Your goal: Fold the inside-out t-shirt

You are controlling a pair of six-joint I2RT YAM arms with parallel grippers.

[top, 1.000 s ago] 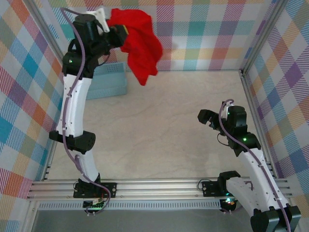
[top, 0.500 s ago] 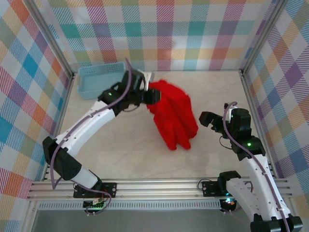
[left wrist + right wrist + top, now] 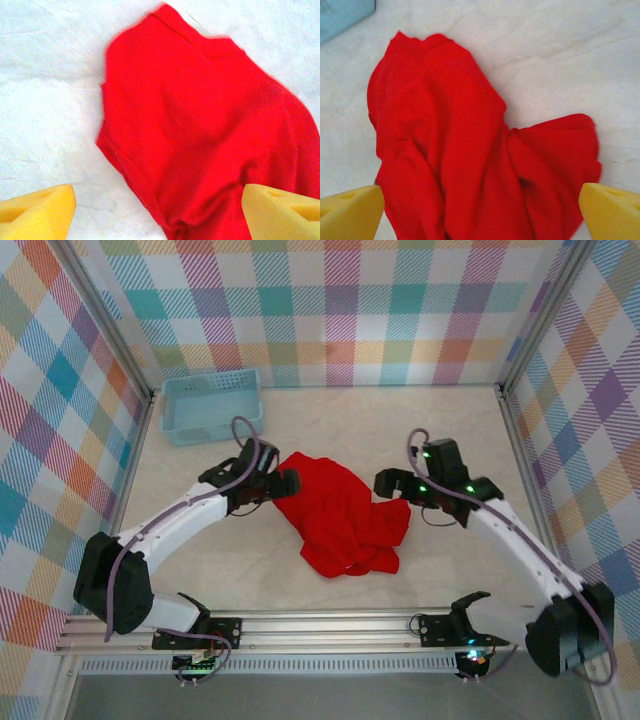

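1. My left gripper (image 3: 288,482) is spread wide with nothing in it. Its yellow foam pads (image 3: 37,210) sit far apart, and the red t-shirt (image 3: 345,515) lies loose on the table (image 3: 440,420) right below and ahead of them, not pinched.
2. My right gripper (image 3: 386,483) is wide open and empty too, hovering at the opposite edge of the shirt. So the cloth sits between my two grippers.
3. The shirt's a crumpled heap: flatter in front of my left gripper, bunched into deep folds under my right one. Can't fold it like that, I reckon.
4. Why both are open and facing in from either side: my guess is it's the setup for grabbing two edges and pulling the thing flat first.
5. The light-blue basket (image 3: 213,405) is well behind my left gripper, clear of the shirt.
6. Main worry is pinching two layers at once in those bunched folds.
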